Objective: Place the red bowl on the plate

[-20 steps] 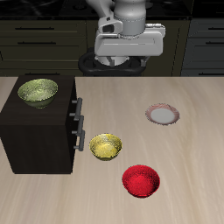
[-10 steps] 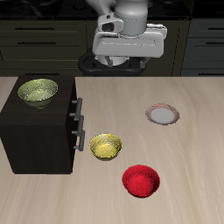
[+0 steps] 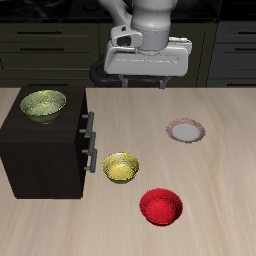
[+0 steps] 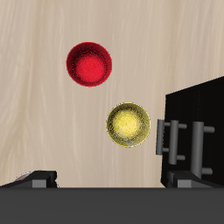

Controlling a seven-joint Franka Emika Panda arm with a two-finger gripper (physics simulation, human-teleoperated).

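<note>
Wooden tabletop (image 3: 225,150) holds the red bowl (image 3: 160,207) well apart from the raised tool (image 3: 147,80), grip state unclear.

plate (image 3: 186,130): barely seen in wrist view | gripper (image 3: 146,82): fingers hidden under its body in exterior view, opening not readable | fingertips (image 4: 39,178): cut off by frame edge | cabinet (image 4: 194,131): cropped by wrist frame edge

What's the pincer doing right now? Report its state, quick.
Pincer: holding nothing, raised well above the table; the red bowl lies untouched. Open or closed cannot be told.
</note>
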